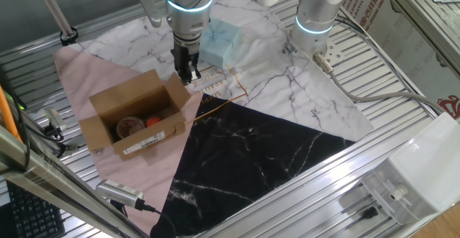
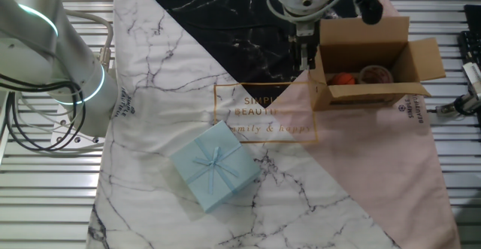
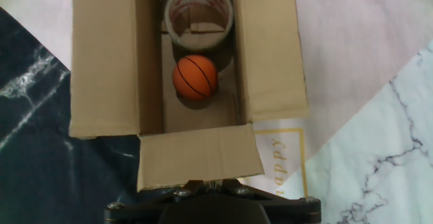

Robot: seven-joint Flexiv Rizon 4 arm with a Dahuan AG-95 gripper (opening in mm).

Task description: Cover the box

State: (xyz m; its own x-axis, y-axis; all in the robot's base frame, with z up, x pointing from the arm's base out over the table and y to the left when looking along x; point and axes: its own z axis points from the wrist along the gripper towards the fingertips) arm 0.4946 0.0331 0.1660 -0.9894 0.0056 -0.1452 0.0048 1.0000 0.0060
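Brown cardboard is the main thing here: the small brown cardboard box point(image 1: 136, 119) sits open on the pink part of a marble-print cloth point(image 1: 287, 87) spread over the ribbed metal table point(image 1: 402, 87). All four flaps are still folded out, and a white printed label shows on its long side facing one fixed camera. Inside you can see a little orange basketball-style ball point(image 3: 195, 77) and, right behind it, a roll of clear tape with red print point(image 3: 198, 13).

The two-finger gripper point(image 1: 190, 75) hangs just at the box's short end nearest the cloth's middle, fingers pointing down. In the hand view the short end flap point(image 3: 199, 156) lies directly ahead of the fingertips, looking like it touches them, but I honestly can't tell whether the claw is pinching it or how far apart the fingers are.

A pale blue gift box with a ribbon bow point(image 2: 215, 165) sits well apart on the white marble area.
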